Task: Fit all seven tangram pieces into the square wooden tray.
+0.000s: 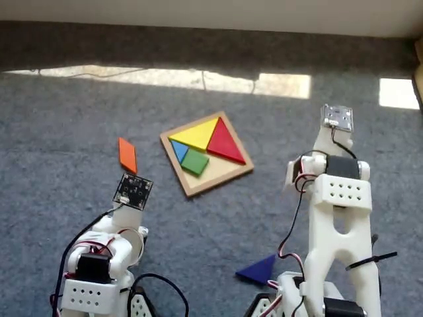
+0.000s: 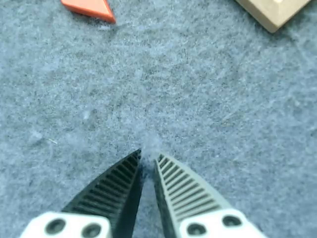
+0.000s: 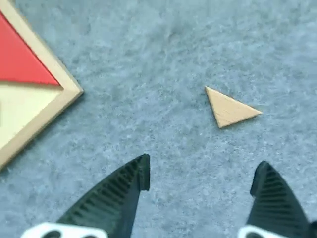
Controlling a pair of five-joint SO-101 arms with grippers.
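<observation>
Just beyond my wide-open right gripper (image 3: 203, 166) lies the triangle (image 3: 229, 109), probably light, stiff and slick; I'd pinch across its thin edges.

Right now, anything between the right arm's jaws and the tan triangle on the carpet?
Nothing visible. The right jaws stand open over bare carpet, with the tan triangle lying flat just ahead of them. The wooden tray lies off to one side, clear of that path.
</observation>
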